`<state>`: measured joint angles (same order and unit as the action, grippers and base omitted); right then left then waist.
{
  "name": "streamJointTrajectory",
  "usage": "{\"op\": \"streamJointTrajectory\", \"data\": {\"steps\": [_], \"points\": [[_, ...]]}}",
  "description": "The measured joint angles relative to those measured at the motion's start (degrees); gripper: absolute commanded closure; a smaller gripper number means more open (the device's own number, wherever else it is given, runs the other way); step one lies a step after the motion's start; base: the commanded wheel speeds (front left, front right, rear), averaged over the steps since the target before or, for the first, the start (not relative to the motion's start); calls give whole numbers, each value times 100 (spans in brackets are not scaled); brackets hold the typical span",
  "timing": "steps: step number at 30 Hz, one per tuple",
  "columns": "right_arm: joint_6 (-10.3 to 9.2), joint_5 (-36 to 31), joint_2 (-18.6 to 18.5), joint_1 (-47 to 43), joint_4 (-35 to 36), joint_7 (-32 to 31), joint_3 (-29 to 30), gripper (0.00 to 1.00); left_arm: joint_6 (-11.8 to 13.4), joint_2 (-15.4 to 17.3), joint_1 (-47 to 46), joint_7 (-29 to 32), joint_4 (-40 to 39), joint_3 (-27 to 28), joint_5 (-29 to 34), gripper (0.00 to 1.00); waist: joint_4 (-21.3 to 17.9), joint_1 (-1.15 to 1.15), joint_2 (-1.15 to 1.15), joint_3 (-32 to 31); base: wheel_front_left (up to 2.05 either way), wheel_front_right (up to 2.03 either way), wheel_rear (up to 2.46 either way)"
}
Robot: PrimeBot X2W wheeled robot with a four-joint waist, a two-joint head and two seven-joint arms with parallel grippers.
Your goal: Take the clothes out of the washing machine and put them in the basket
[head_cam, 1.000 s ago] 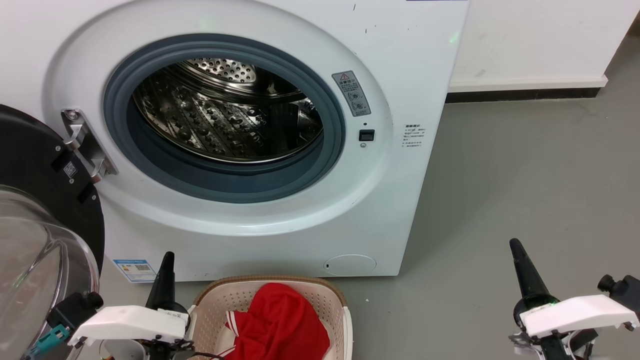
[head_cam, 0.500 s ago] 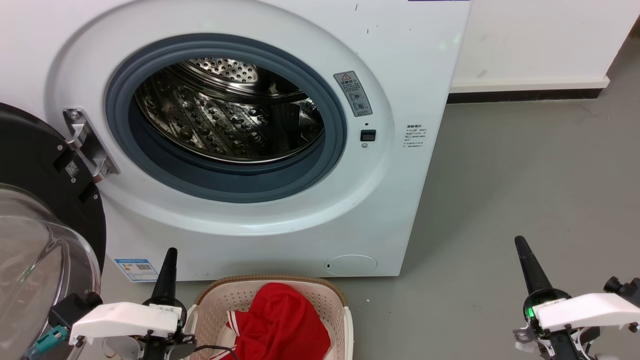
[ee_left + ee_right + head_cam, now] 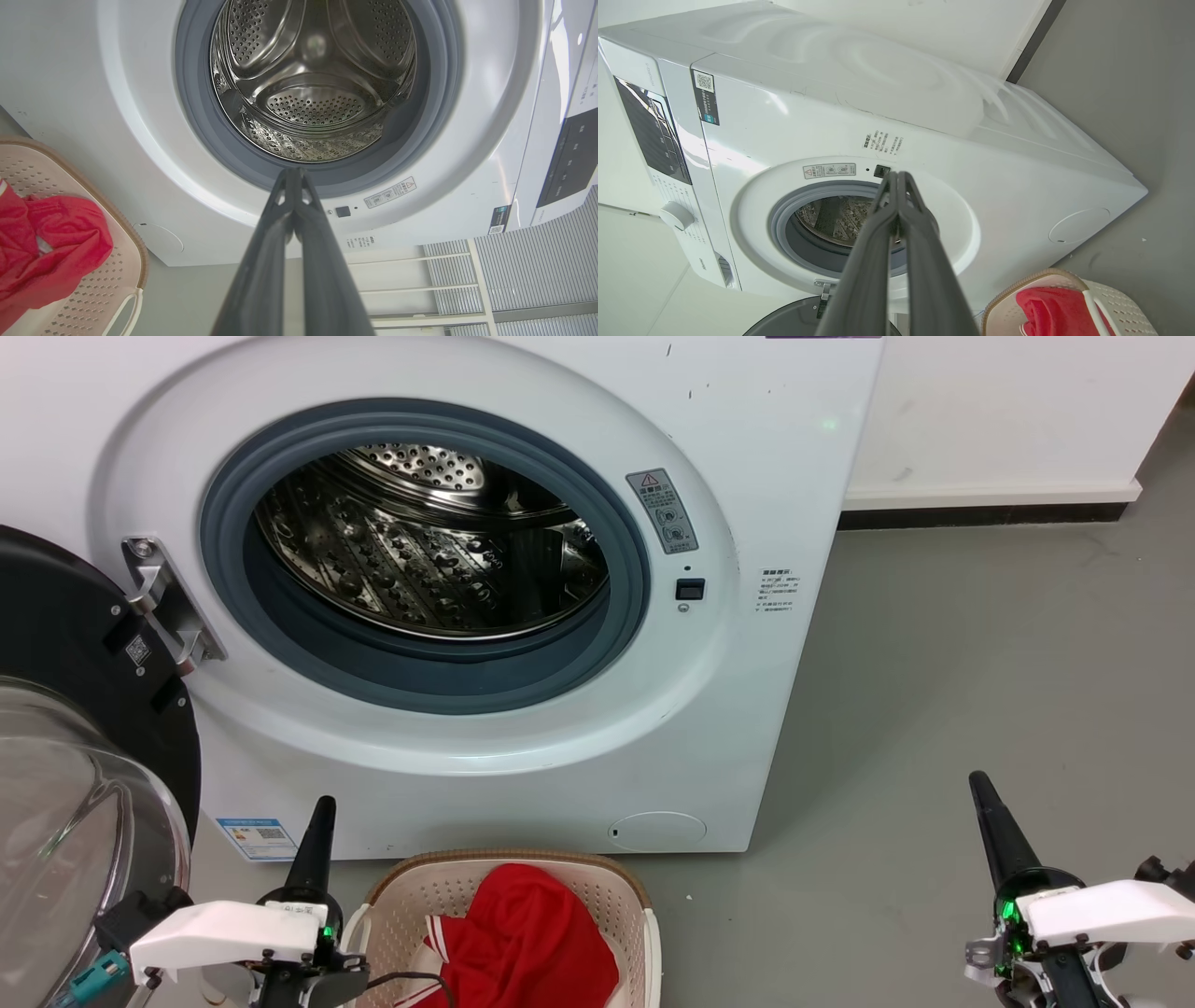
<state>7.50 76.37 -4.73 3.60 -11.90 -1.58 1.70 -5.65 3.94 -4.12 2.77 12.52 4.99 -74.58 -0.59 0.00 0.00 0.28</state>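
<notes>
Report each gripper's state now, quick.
Left gripper: shut, holding nothing.
Right gripper: shut, holding nothing.

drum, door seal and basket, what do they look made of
Drum: bare metal, likely stainless steel, going by its mirror-like shine and punched holes. Seal: matte grey with no glare and a soft, rounded lip, so probably rubber. Basket: smooth cream moulded plastic with perforated walls. Its brown rim looks woven, but could be textured plastic.
</notes>
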Motion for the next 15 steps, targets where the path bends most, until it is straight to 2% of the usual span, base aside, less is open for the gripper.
{"op": "streamJointTrajectory", "data": {"steps": [15], "points": [[-1, 732, 2, 101, -88, -129, 105, 100, -78, -47, -85, 155, 63, 70, -728, 100, 22, 0, 0, -4, 0, 0, 0]]}}
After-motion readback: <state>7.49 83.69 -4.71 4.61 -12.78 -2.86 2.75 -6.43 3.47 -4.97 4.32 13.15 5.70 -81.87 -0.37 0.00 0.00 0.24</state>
